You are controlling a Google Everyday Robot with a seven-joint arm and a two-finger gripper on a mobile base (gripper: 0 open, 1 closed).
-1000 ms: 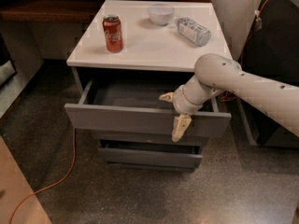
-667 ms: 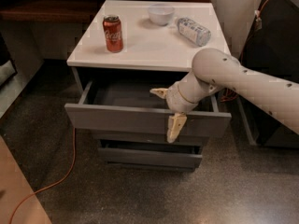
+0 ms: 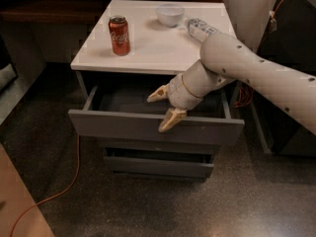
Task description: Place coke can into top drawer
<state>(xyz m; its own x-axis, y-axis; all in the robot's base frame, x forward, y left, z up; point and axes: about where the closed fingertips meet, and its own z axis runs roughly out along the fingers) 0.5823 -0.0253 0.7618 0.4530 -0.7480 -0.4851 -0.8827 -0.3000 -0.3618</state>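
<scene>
Your hand (image 3: 156, 114) has slid a little left since a second ago and now hangs over the front edge of the open top drawer (image 3: 123, 126), its two fingers spread apart, holding nothing. The coke can (image 3: 119, 35) stands upright on the white worktop (image 3: 153, 53), well apart from the hand.

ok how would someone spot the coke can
On the white cabinet top, above the top drawer where the gripper hangs, the coke can stands near the left edge. It alone is red, unlike the white bowl and clear bottle.
</scene>
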